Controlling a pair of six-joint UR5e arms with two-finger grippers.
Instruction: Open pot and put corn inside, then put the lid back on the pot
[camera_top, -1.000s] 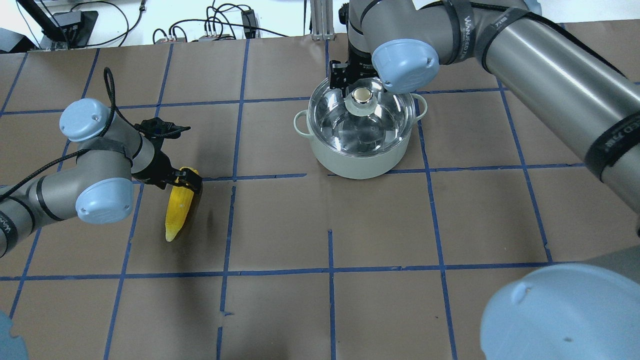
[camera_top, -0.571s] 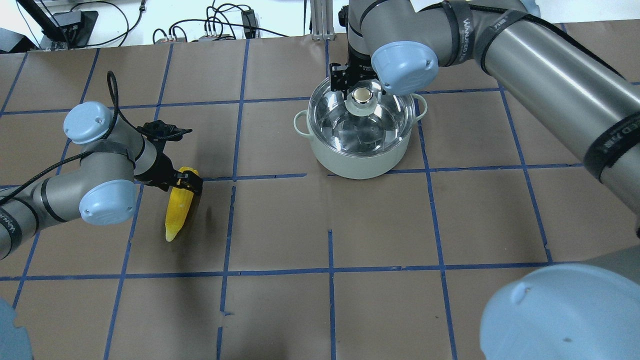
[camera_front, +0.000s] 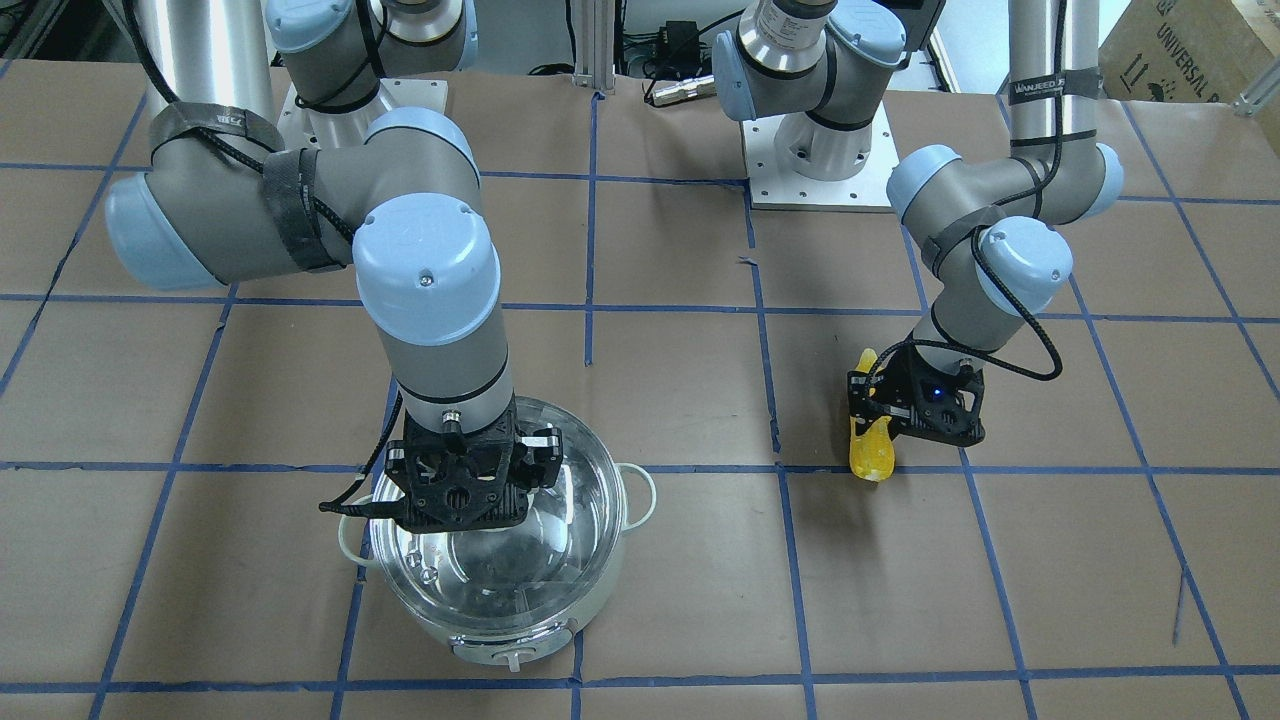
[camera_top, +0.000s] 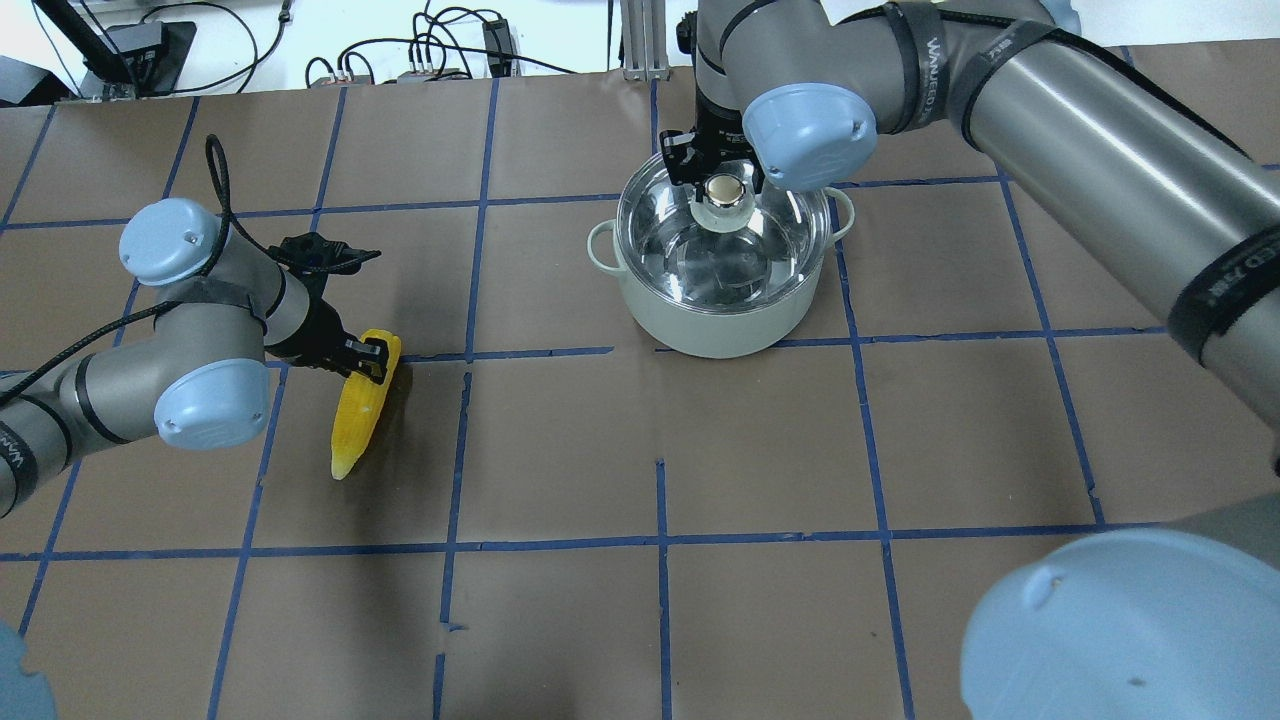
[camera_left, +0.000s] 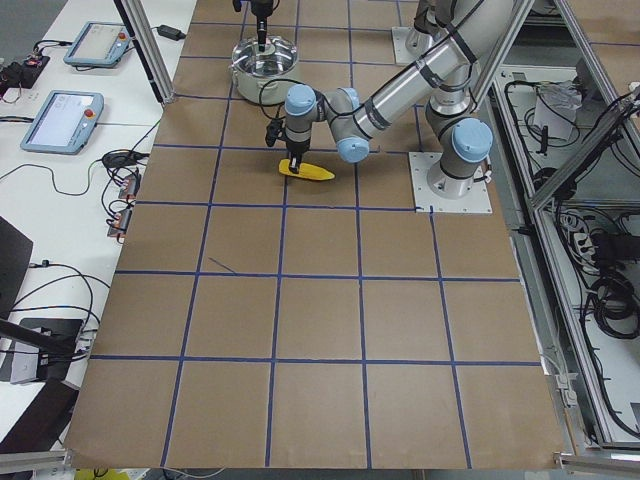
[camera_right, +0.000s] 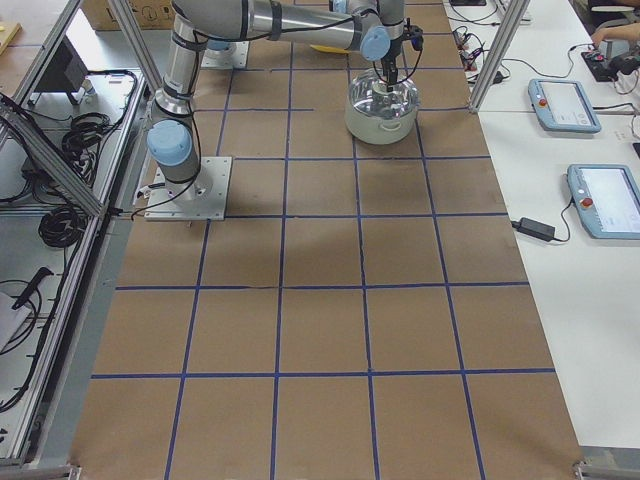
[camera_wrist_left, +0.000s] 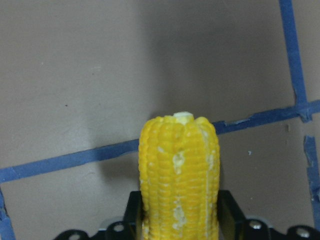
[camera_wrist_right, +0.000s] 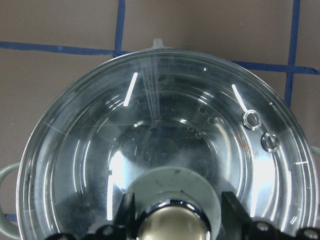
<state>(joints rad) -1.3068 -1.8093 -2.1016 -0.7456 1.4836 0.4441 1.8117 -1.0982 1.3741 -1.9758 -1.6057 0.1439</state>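
Note:
The pale mint pot (camera_top: 715, 325) stands at the far middle of the table with the clear glass lid (camera_top: 700, 250) on it. My right gripper (camera_top: 722, 178) reaches down over the lid and is closing on its beige knob (camera_top: 724, 195). In the right wrist view the knob (camera_wrist_right: 172, 220) sits between the two fingers. The yellow corn (camera_top: 358, 415) lies on the table at the left. My left gripper (camera_top: 366, 354) is shut on its thick end, and the corn (camera_wrist_left: 179, 170) sits between the fingers in the left wrist view.
The table is brown paper with a blue tape grid (camera_top: 660, 540). Cables and boxes (camera_top: 440, 55) lie beyond the far edge. The arms' base plates (camera_front: 820, 160) sit on the robot's side. Operator tablets (camera_right: 565, 105) lie on a side table.
The right gripper's fingers are closing in on the lid knob. The left gripper's fingers have closed on the corn's thick end. The corn and the lid stay where they were.

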